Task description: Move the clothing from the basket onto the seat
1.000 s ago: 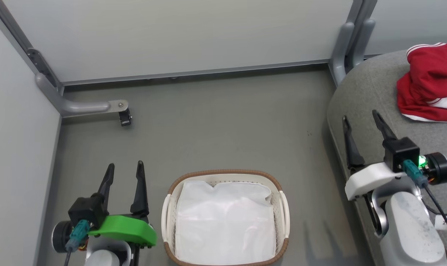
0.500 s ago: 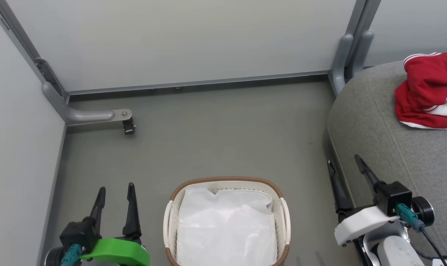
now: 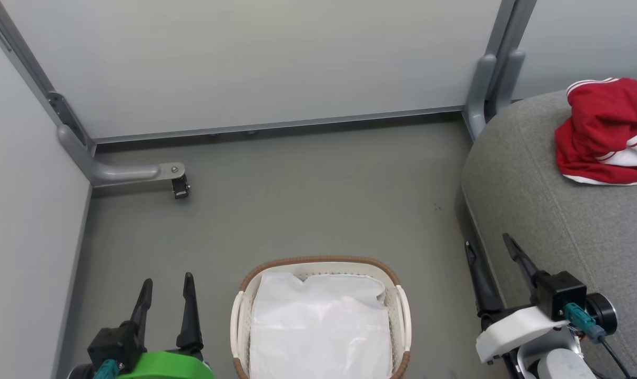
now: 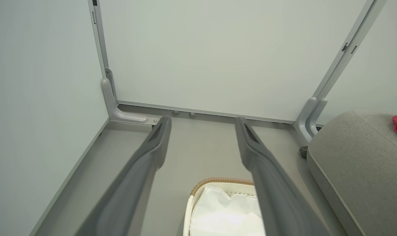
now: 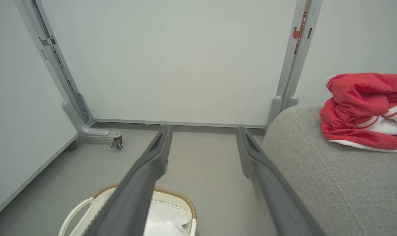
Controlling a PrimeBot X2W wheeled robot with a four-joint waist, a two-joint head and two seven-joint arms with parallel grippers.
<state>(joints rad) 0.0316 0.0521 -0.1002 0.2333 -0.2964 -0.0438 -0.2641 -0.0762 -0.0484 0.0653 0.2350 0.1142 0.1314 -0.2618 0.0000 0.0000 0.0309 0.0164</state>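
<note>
Red clothing (image 3: 602,126) on the grey seat (image 3: 549,221), well apart from the basket (image 3: 318,259)

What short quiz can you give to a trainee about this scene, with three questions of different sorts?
1. True or false: the red clothing lies on the grey seat.
2. What does the basket hold? A) a red garment B) a white sheet C) nothing
3. Fill the gap: the left hand and the right hand both have their fingers ____.

Key: 1 true; 2 B; 3 open
</note>
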